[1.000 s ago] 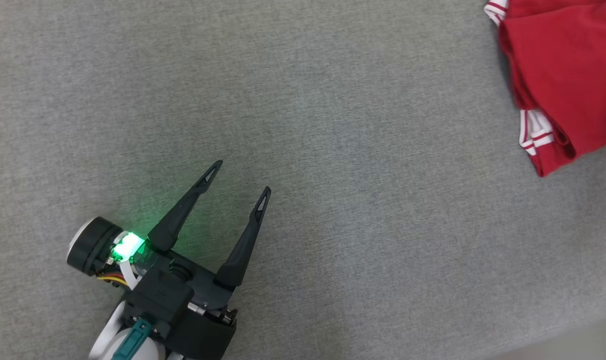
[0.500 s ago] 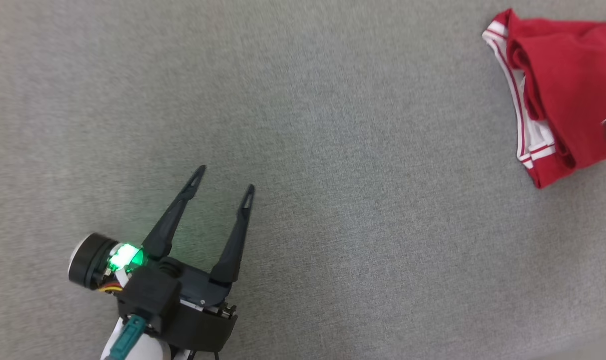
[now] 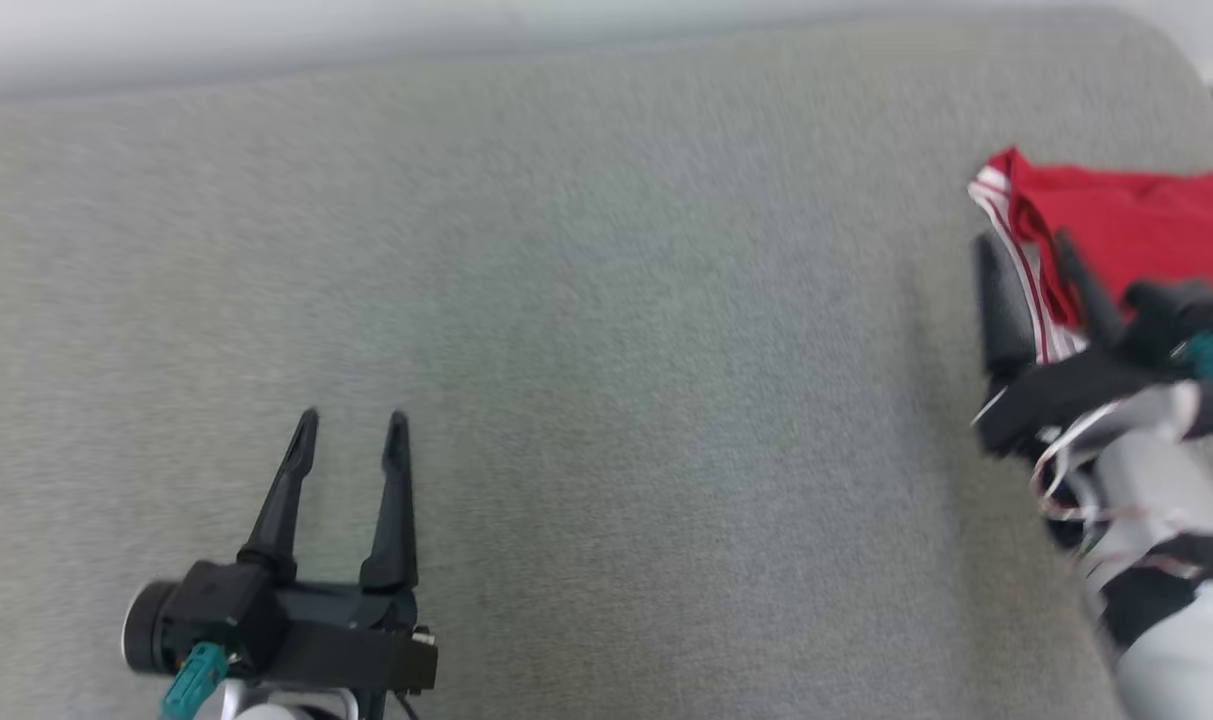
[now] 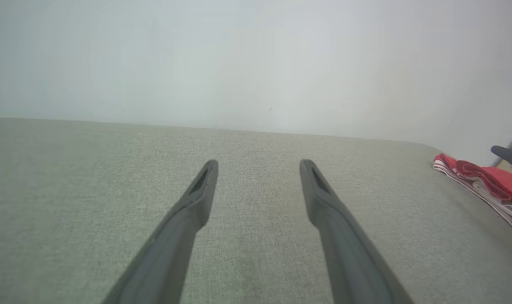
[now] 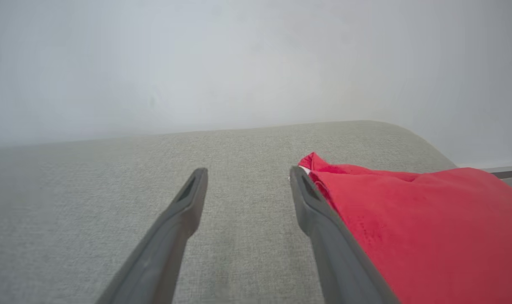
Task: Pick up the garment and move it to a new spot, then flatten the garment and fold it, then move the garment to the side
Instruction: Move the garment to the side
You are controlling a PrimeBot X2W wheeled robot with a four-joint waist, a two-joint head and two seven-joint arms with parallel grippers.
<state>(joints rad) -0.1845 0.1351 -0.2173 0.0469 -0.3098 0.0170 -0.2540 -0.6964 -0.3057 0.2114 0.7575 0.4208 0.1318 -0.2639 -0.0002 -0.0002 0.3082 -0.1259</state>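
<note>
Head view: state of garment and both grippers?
Garment: folded, lying on the grey surface, not held.
Left gripper: open, empty, over bare surface.
Right gripper: open, empty, one finger along the garment's edge.

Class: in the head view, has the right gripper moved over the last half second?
Yes. The camera also tilted, but against the red garment the right gripper has shifted leftward, now at its striped left edge, jaws open.
</note>
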